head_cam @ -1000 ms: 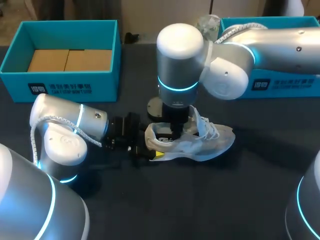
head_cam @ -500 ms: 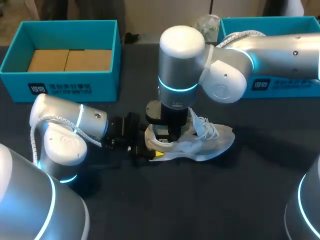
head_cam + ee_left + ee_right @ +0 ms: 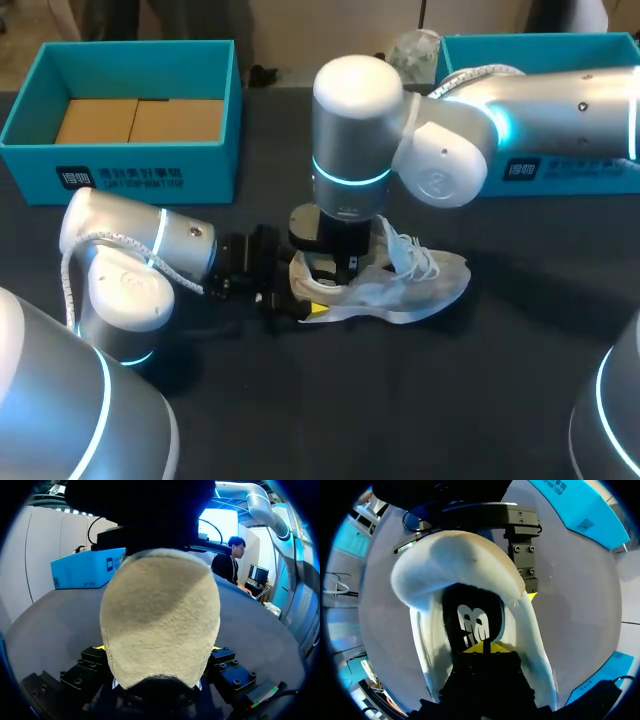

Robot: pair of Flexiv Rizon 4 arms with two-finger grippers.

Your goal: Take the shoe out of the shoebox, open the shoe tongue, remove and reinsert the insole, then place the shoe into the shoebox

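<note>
Head view | dark table (image 3: 480, 400) | left tool (image 3: 295, 300) clamps shoe (image 3: 425, 285) | right tool (image 3: 485, 647) closed inside it

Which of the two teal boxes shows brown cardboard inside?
The far-left box: brown cardboard covers its floor. The far-right box is mostly hidden, so its inside cannot be seen.

Left end effector (image 3: 292, 298) clamped, right end effector (image 3: 483, 648) pinched downward
</note>
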